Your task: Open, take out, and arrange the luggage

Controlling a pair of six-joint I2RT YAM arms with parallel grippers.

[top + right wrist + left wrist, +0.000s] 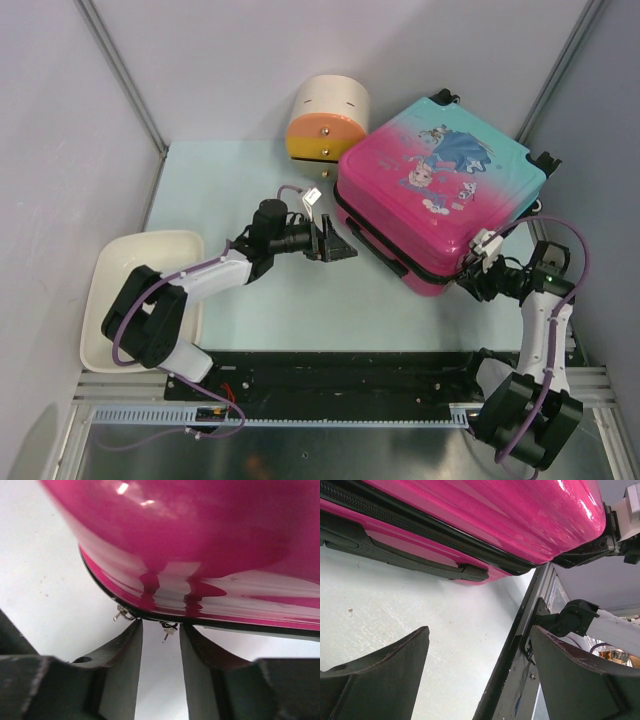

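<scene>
The closed suitcase (435,190) was laid flat on the table (300,300) straight ahead of both grippers, its long axis judged to run away from the left gripper (480,635) toward the wheeled far end. That gripper was held wide and empty, a little short of the black handle (420,562). The right gripper (161,640) was set nearer, at the near corner, its fingers parted only narrowly with the two zipper pulls (167,629) just past the tips and not seen to be pinched, so the unzipping was judged to fall to the right arm.
</scene>
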